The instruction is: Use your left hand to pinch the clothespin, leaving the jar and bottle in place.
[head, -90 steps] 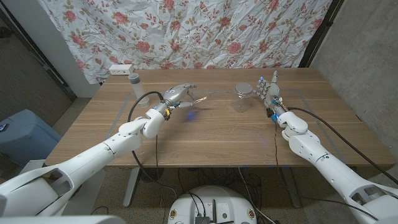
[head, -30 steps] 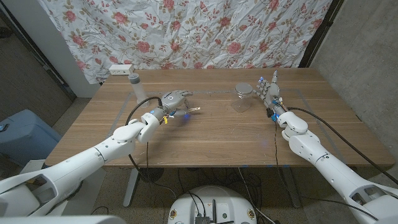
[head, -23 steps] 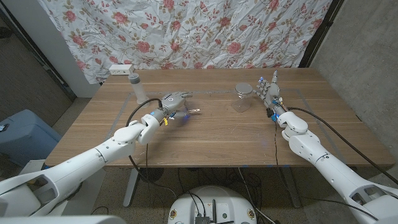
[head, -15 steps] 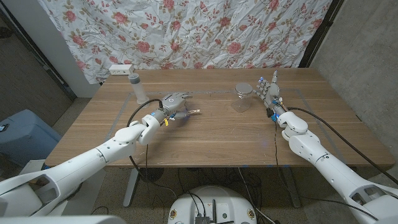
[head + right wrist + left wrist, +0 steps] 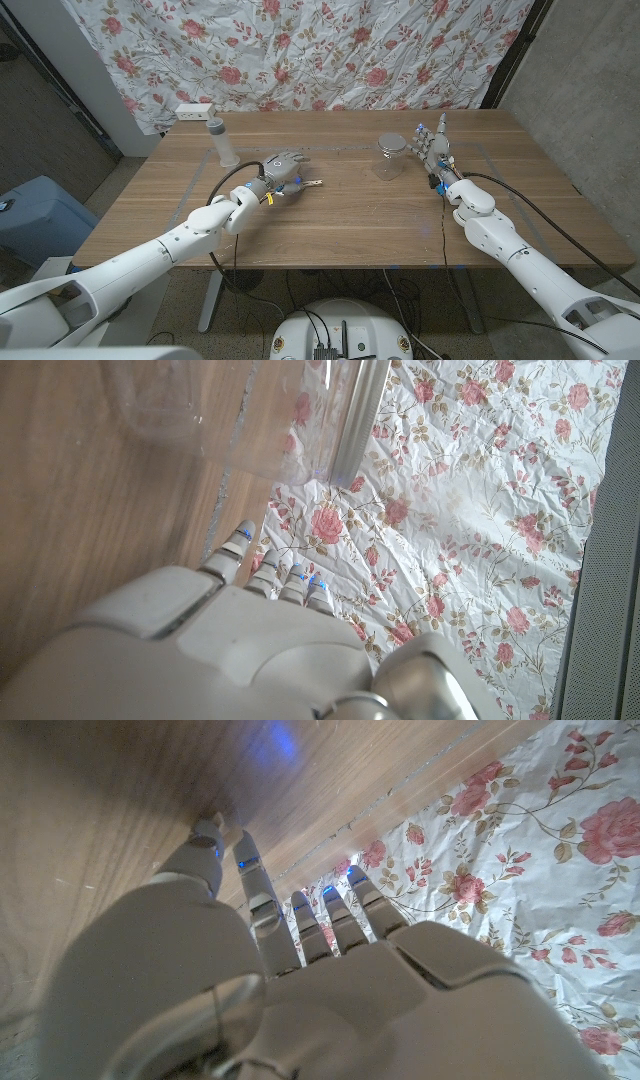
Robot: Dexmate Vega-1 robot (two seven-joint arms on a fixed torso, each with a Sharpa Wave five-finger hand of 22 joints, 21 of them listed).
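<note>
A small wooden clothespin (image 5: 312, 183) lies low at the table (image 5: 350, 215), left of the middle. Its near end is pinched at the fingertips of my left hand (image 5: 283, 169), whose other fingers spread above it. In the left wrist view my left hand (image 5: 280, 980) reaches toward the wood with thumb and first finger tips close together; the pin itself is hidden. A clear glass jar (image 5: 389, 157) stands right of the middle. My right hand (image 5: 434, 146) stands upright just right of the jar, fingers apart, holding nothing. The clear bottle (image 5: 221, 140) stands at the back left.
A white power strip (image 5: 195, 111) lies at the table's back left corner. A flowered cloth (image 5: 330, 50) hangs behind the table. A blue bin (image 5: 30, 215) stands on the floor to the left. The jar's glass (image 5: 190, 405) shows close ahead in the right wrist view.
My left hand has come down from mid-air to the table with the clothespin and sunk a little lower in the last second. The right hand, jar and bottle have not moved.
</note>
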